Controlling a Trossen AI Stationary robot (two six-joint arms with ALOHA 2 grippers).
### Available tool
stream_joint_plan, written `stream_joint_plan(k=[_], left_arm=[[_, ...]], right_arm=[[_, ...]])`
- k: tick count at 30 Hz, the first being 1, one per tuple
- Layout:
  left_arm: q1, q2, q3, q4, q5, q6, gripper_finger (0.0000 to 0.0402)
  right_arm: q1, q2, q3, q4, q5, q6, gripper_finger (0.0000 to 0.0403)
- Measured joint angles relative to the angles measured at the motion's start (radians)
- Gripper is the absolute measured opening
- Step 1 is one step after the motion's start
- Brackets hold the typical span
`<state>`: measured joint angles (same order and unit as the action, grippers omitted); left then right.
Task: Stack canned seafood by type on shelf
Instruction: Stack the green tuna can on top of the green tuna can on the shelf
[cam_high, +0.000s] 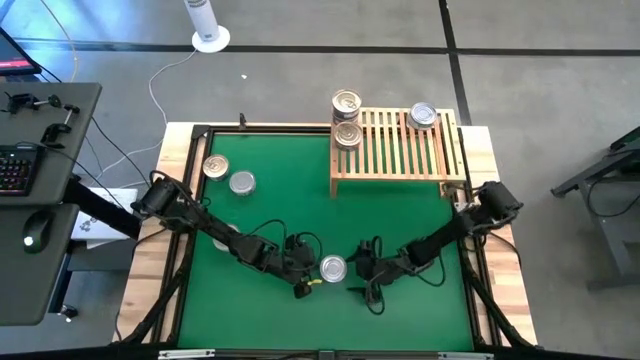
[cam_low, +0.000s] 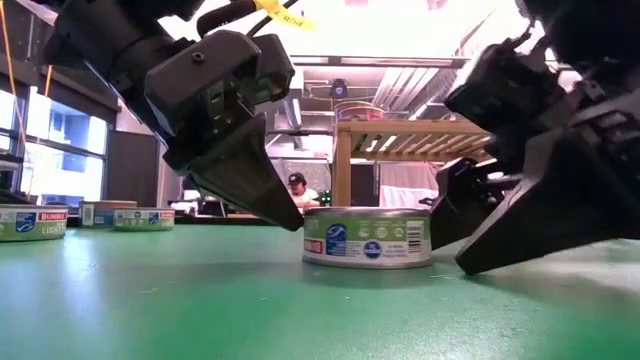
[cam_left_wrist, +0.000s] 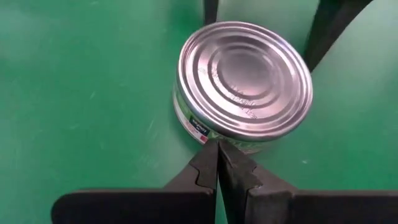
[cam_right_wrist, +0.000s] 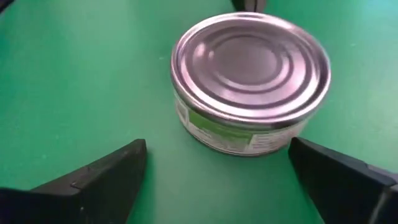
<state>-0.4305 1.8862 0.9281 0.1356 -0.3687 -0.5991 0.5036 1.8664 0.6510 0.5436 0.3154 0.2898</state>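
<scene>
The left gripper (cam_high: 303, 287), jaws pressed together, braced the silver tin (cam_high: 333, 268) from 8 o'clock so the right gripper (cam_high: 357, 270), jaws spread wide at 3 o'clock, could straddle it.

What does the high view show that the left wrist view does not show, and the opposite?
Only the high view shows the shelf carrying tins, two loose tins on the mat's far left, and both arms whole. Only the left wrist view shows the left gripper with fingers pressed shut right at the tin's side, and the ringed plain top of that tin. Both show the silver tin on the green mat between the left gripper and the open right gripper.
</scene>
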Motion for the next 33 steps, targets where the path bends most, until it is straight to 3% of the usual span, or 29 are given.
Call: stream_joint_plan(k=[7,11,18,33], left_arm=[[-0.002,0.000,0.000,0.003,-0.002,0.000,0.0000],[-0.002,0.000,0.000,0.006,-0.001,0.000,0.0000],[-0.002,0.000,0.000,0.014,-0.001,0.000,0.0000],[-0.005,0.000,-0.001,0.011,0.031,0.000,0.0000]], right_arm=[[0.052,0.065,-0.108,0.286,0.182,0.011,0.0393],[0.054,0.102,-0.115,0.366,0.199,-0.015,0.0392],[0.052,0.211,-0.114,0.654,0.211,-0.083,0.0392],[0.018,0.292,-0.024,0.699,0.207,-0.173,0.0392]])
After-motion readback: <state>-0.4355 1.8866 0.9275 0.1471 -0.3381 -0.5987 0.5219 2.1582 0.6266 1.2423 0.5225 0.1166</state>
